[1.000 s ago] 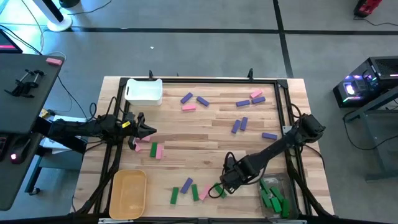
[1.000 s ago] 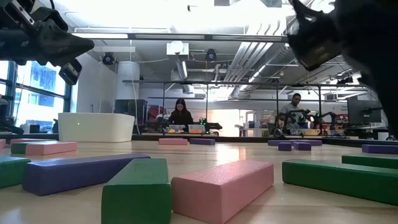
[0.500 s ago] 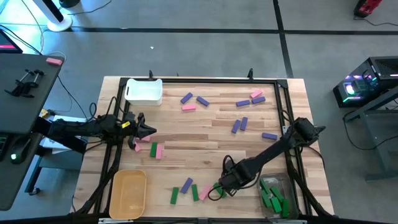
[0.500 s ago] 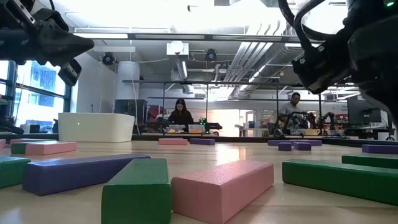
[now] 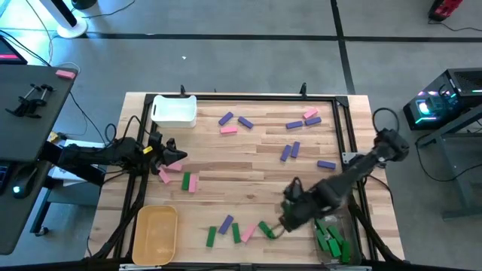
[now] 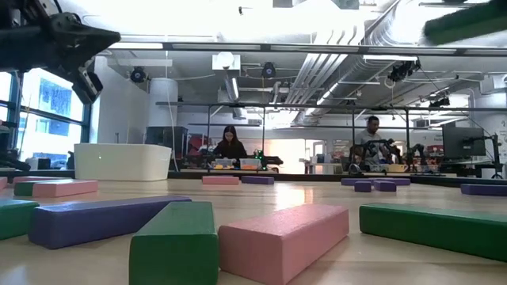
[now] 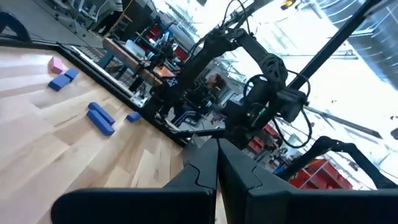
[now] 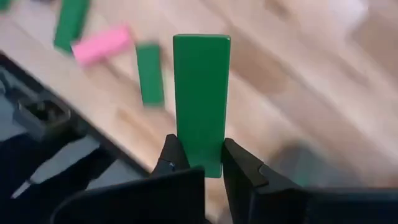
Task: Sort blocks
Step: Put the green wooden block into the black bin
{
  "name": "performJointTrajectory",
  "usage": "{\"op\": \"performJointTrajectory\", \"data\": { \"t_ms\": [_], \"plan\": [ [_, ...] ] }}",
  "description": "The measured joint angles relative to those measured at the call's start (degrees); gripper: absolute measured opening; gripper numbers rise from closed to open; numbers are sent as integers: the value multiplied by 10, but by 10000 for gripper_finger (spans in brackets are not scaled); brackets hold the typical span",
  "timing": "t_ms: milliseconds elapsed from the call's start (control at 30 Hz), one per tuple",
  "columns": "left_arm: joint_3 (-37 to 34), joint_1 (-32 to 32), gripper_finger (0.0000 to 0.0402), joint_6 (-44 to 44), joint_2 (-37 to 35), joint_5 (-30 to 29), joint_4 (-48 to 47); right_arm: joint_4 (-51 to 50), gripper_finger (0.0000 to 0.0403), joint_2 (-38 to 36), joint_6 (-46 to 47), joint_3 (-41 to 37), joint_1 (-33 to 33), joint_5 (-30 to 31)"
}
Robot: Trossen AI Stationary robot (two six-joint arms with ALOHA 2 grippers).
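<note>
My right gripper (image 5: 283, 223) hangs over the table's near right part, beside the clear bin (image 5: 332, 235), and is shut on a green block (image 8: 200, 93). That block shows high above the table in the low view (image 6: 467, 24). Another green block (image 8: 149, 74) and a pink one (image 8: 99, 45) lie flat on the wood below it. My left gripper (image 5: 173, 155) is shut with nothing in it, at the table's left side, above a pink block (image 5: 164, 175). Purple blocks (image 5: 291, 150) lie scattered toward the far side. My right gripper pinches the green block's two long sides (image 8: 198, 163) between its two fingers (image 8: 175, 155), at one end of the block. The fingers point down across the block, and the rest of it sticks out sideways from them. It hangs lifted clear of the table.
A white bin (image 5: 175, 111) stands at the far left and a yellow bin (image 5: 156, 234) at the near left. The clear bin holds several green blocks (image 5: 328, 239). More blocks (image 5: 226, 224) lie near the front edge. People work at benches beyond the table (image 6: 230, 147).
My right gripper has shut on the green block, taken it up off the table and gone a little toward the right edge. In the low view the arm has risen out of the picture, and only the lifted block shows near the top.
</note>
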Motion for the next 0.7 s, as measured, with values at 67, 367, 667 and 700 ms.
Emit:
{"op": "performJointTrajectory", "data": {
  "t_ms": [67, 367, 667, 700],
  "plan": [
    [0, 0, 0, -4, 0, 0, -1, -15, 4, -6, 50, 0, 34, -16],
    [0, 0, 0, 1, 0, -19, -1, -29, 4, -6, 350, -29, 202, -100],
    [0, 0, 0, 1, 0, -30, -2, -59, 72, -6, 438, -29, 244, -178],
    [0, 0, 0, 1, 0, -30, -2, -58, 90, -6, 438, -29, 244, -178]
  ]
}}
